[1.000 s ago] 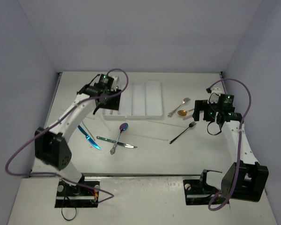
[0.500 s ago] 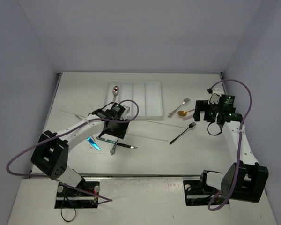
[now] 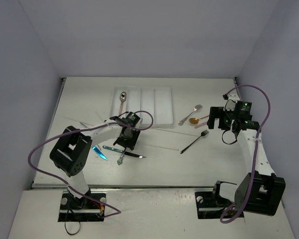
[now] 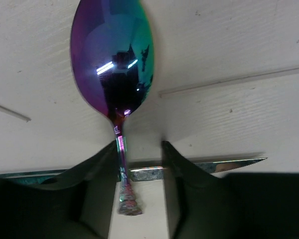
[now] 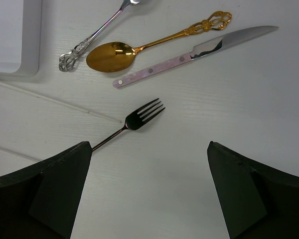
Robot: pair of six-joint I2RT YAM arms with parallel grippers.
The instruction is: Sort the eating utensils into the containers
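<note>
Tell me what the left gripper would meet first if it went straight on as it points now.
Probably the handle of the purple spoon: it lies between the fingers of the left gripper, over a silver knife. Depth is unclear.

White tray (image 3: pixel 163 105): four narrow compartments running 12–6 o'clock. Silver spoon (image 3: pixel 122 97) flat in leftmost, bowl toward 12. Iridescent spoon (image 4: pixel 112 64) at tray's 7 o'clock, handle crossing silver knife (image 4: pixel 214 165). Blue knife (image 3: pixel 98 151) nearer 8. Black fork (image 5: pixel 139 118), gold spoon (image 5: pixel 112 56), pink-handled knife (image 5: pixel 189 55) at 3–4 o'clock.
</note>
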